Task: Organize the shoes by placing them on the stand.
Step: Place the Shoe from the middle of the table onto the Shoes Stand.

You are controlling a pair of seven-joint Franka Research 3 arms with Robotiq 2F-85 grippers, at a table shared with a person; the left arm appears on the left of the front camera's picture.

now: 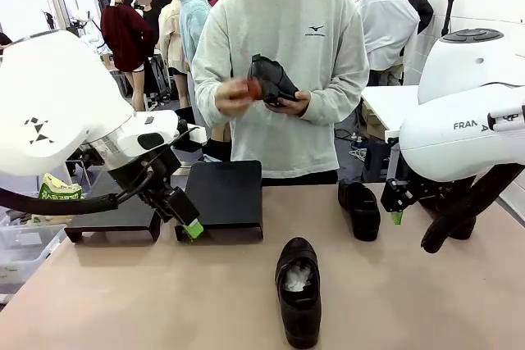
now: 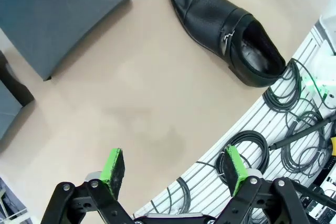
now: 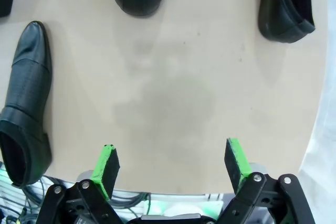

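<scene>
Left wrist view: left gripper point(image 2: 174, 167) hangs w/ jaws spread wide, nothing btwn the pads, over bare table point(image 2: 131, 103). One shoe point(image 2: 226, 30) lies well ahead on its sole, near the table edge. Right wrist view: right gripper point(image 3: 170, 163) likewise released and empty, w/ three shoes around it, none touching. Front view: left gripper sits just beside the front edge of the nearer stand point(image 1: 225, 194). Behind that stand the person's hands point(image 1: 234, 97) hold a fourth shoe point(image 1: 272, 79) at chest height.

Risks, IMO: a loose swing of the left arm could knock the stand. Reaching in while the hands are near risks a clash. Smooth leather may slip from the pads if pinched at the toe. The right arm could sweep a shoe beside it.

Count: shoes 4 (3 on table, 1 in hand, 0 on stands); stands 2, incl. the farther stand point(image 1: 115, 206); grippers 2.
</scene>
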